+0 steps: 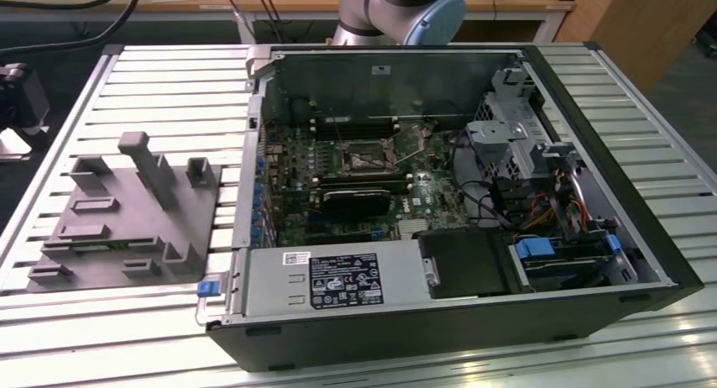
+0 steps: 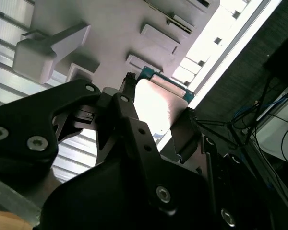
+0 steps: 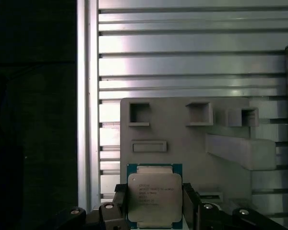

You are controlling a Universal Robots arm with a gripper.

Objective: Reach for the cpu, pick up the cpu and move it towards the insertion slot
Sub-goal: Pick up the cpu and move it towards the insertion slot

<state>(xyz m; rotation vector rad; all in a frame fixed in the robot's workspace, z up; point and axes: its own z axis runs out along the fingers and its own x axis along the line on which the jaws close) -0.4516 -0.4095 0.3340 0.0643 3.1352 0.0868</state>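
The cpu point(image 3: 154, 195), a flat square chip with a silver top and a blue-green rim, sits between the two black fingers of my gripper point(image 3: 154, 203), which is shut on its opposite edges. In the second wrist view the cpu point(image 2: 156, 103) glares bright between the same fingers point(image 2: 120, 103). Well below it lies the grey fixture plate point(image 3: 182, 134). The insertion slot point(image 1: 367, 155), a square socket with a metal frame and a dark centre, sits on the motherboard inside the open computer case point(image 1: 448, 195) in the exterior view.
The grey fixture plate point(image 1: 123, 220) with upright posts lies on the slatted metal table point(image 1: 168, 77), at the exterior view's left of the case. A black ribbed block point(image 1: 358, 199), a power supply point(image 1: 331, 279) and drive bays point(image 1: 560, 195) stand around the socket. The arm's base point(image 1: 398, 10) rises behind the case.
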